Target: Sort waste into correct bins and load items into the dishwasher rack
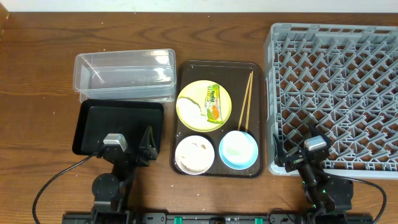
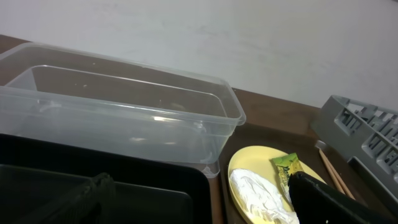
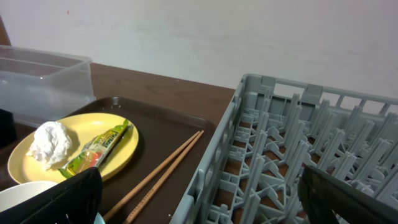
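A yellow plate (image 1: 204, 104) on the brown serving tray (image 1: 256, 71) carries a crumpled tissue (image 1: 193, 111) and a green-and-orange wrapper (image 1: 213, 102). Chopsticks (image 1: 246, 102) lie beside it. In front sit a white bowl (image 1: 194, 154) with pale scraps and a light-blue bowl (image 1: 239, 149). The clear tub (image 1: 124, 74) and black tray (image 1: 118, 124) stand at the left, the grey rack (image 1: 336, 93) at the right. My left gripper (image 1: 124, 148) hangs open over the black tray's near edge. My right gripper (image 1: 297, 152) is open above the rack's near left corner. Both hold nothing.
In the left wrist view the clear tub (image 2: 118, 106) is empty, with the plate (image 2: 261, 186) to its right. The right wrist view shows the chopsticks (image 3: 161, 174) running along the rack's wall (image 3: 211, 168). Bare wooden table surrounds everything.
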